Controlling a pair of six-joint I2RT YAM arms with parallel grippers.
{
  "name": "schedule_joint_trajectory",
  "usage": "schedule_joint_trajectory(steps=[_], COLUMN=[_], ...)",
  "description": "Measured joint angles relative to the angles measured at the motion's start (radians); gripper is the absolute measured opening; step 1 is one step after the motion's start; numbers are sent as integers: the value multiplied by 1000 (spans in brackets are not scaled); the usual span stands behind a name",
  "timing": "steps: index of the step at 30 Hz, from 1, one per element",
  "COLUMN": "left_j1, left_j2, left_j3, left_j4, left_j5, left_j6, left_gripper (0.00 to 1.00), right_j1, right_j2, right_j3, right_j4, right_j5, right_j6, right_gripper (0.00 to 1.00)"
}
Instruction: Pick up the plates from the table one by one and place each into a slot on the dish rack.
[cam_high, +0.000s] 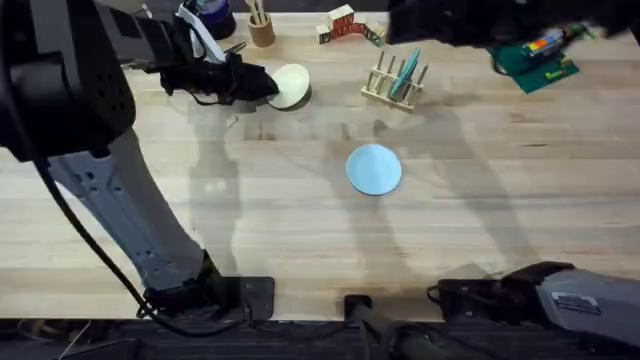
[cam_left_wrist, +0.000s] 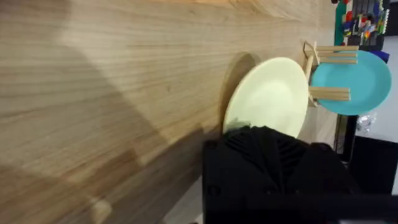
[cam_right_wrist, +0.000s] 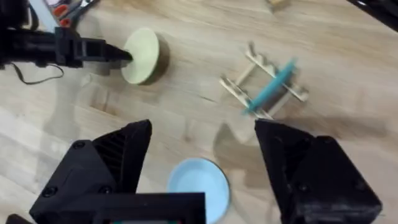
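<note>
A cream plate (cam_high: 293, 85) is tipped up on its edge at the back of the table (cam_high: 300, 230), and my left gripper (cam_high: 266, 85) is shut on its rim. In the left wrist view the cream plate (cam_left_wrist: 268, 93) rises from my black fingers (cam_left_wrist: 267, 149). To its right the dish rack (cam_high: 393, 82) holds a teal plate (cam_high: 405, 72) upright in a slot. A light blue plate (cam_high: 374, 168) lies flat mid-table. High over the back of the table, my right gripper (cam_right_wrist: 202, 140) hangs open with nothing between its fingers.
Along the back edge stand a wooden cup of sticks (cam_high: 261, 30), red and white blocks (cam_high: 342, 22) and a dark blue container (cam_high: 213, 15). A green board with coloured pieces (cam_high: 537, 60) lies at the back right. My right arm (cam_high: 470, 25) looms dark there.
</note>
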Motion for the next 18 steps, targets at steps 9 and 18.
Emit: schedule_joint_trajectory(steps=[9,18], left_j1=[0,0], left_j2=[0,0], left_j3=[0,0], left_j4=[0,0], left_j5=[0,0], left_j6=[0,1], left_gripper=[41,41], right_j1=[87,157], right_j2=[283,542], right_j3=[196,379], right_j4=[39,67], right_j5=[-21,-78], right_j6=[42,65], right_gripper=[996,995])
